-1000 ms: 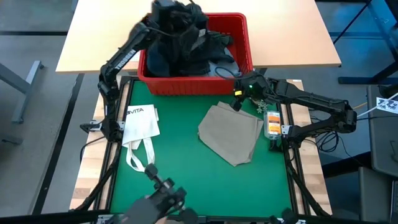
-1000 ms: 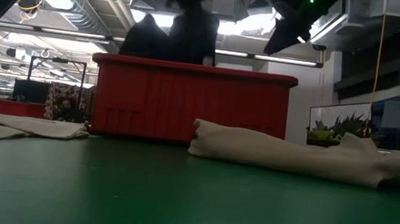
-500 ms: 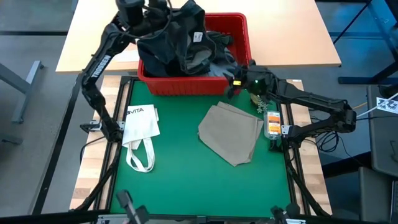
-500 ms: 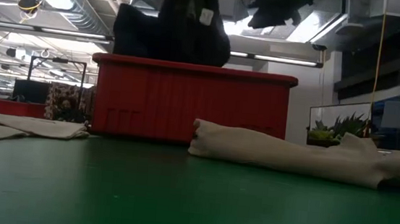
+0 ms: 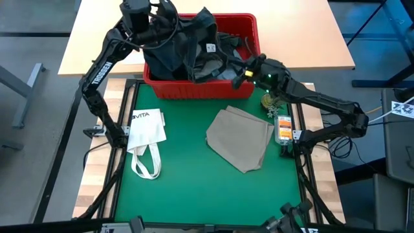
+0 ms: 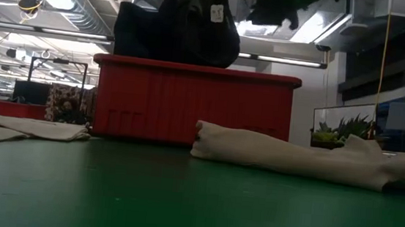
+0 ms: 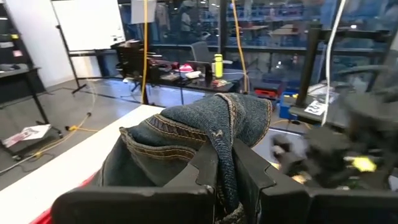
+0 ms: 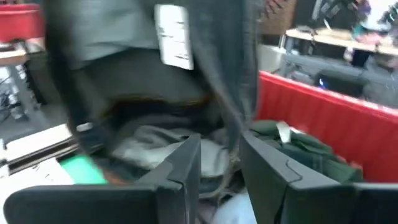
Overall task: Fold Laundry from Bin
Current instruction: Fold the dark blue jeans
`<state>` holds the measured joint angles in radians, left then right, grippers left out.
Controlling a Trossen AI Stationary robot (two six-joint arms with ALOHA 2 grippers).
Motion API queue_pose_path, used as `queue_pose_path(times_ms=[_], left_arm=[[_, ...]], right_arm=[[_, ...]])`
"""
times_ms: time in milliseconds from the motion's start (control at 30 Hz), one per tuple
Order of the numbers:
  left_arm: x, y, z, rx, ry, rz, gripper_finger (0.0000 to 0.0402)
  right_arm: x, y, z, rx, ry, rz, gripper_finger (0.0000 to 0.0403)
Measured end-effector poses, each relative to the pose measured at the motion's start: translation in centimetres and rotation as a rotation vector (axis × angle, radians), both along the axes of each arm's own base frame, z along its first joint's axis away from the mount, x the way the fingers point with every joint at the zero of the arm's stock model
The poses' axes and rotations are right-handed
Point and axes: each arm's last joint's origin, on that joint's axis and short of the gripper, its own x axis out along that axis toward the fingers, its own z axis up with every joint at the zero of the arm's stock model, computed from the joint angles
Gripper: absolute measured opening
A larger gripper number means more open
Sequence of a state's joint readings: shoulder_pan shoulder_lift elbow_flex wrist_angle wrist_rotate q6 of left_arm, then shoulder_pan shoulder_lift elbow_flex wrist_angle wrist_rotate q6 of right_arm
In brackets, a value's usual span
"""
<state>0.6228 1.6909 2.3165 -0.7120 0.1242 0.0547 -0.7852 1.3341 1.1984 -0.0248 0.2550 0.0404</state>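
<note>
High view: at the top middle, the red bin [image 5: 249, 29] held dark clothes, and the left gripper [image 5: 154, 24] lifted dark jeans [image 5: 184, 48] above it.

Left wrist view: its fingers [image 7: 208, 168] were clamped on denim.

Right wrist view: the right gripper [image 8: 219, 163] had its fingers apart over the bin.

A white cloth tote bag [image 5: 147, 127] with looped straps and dark printed letters lies flat on the green table mat [image 5: 194, 188], near its left edge. A small orange and white packet [image 5: 283, 129] lies at the right edge of the mat. Behind the mat stands a light wooden tabletop [image 5: 97, 39].
</note>
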Motion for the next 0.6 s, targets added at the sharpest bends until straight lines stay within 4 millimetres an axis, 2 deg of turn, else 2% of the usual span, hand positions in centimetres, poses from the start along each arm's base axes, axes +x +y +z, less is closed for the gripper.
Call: queue_pose_path(times_ms=[100, 233, 600], left_arm=[[0.2, -0.3, 0.0, -0.002, 0.003, -0.015, 0.0017], [0.3, -0.4, -0.1, -0.008, 0.011, -0.018, 0.0017], [0.3, -0.5, -0.2, -0.017, 0.017, -0.054, 0.0017]], right_arm=[[-0.1, -1.1, -1.1, 0.087, -0.029, 0.054, 0.011], [0.8, -1.9, -2.9, 0.163, 0.01, 0.108, 0.011], [2.3, -3.7, -5.5, 0.191, 0.055, 0.083, 0.0106]])
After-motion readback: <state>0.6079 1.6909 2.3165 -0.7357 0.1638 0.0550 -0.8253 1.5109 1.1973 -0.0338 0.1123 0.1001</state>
